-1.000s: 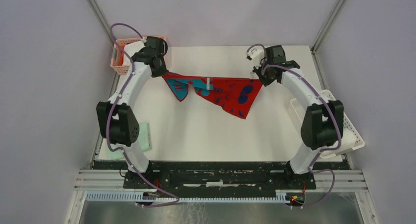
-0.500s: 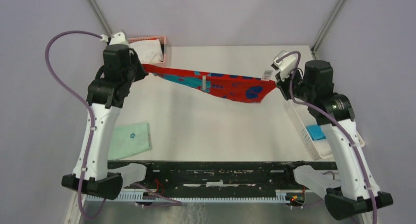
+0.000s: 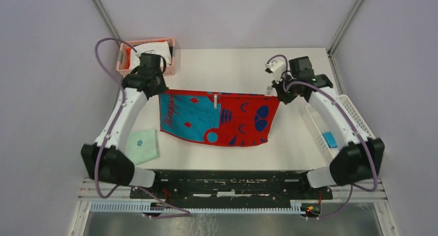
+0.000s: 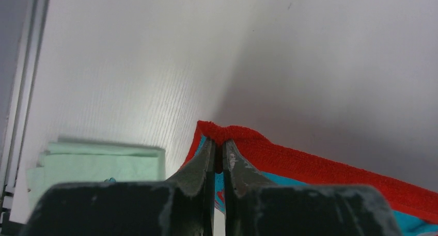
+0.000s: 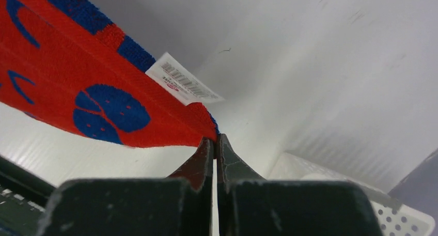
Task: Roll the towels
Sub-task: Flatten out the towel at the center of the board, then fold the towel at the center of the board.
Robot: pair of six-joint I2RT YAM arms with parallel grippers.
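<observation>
A red towel (image 3: 243, 120) with dark-blue blotches and a turquoise left part is stretched out wide over the table (image 3: 227, 65) between my two grippers. My left gripper (image 3: 157, 91) is shut on its upper left corner; the left wrist view shows the red hem (image 4: 310, 166) pinched at that gripper's (image 4: 219, 143) tips. My right gripper (image 3: 276, 94) is shut on the upper right corner, where its (image 5: 213, 140) tips nip the towel (image 5: 77, 81) beside a white label (image 5: 183, 83). A white towel (image 3: 155, 51) lies in the pink basket (image 3: 124, 65). A turquoise-blue towel (image 3: 329, 139) lies in the white basket (image 3: 356, 117).
A pale mint-green folded cloth (image 3: 142, 145) lies at the near left of the table, also in the left wrist view (image 4: 103, 166). The pink basket stands at the far left corner, the white basket along the right edge. The black arm rail (image 3: 227, 182) runs along the near edge.
The towel was a twisted band strung between the grippers; now it hangs open as a wide rectangle. Both arms have shifted, and both grippers kept their hold.
</observation>
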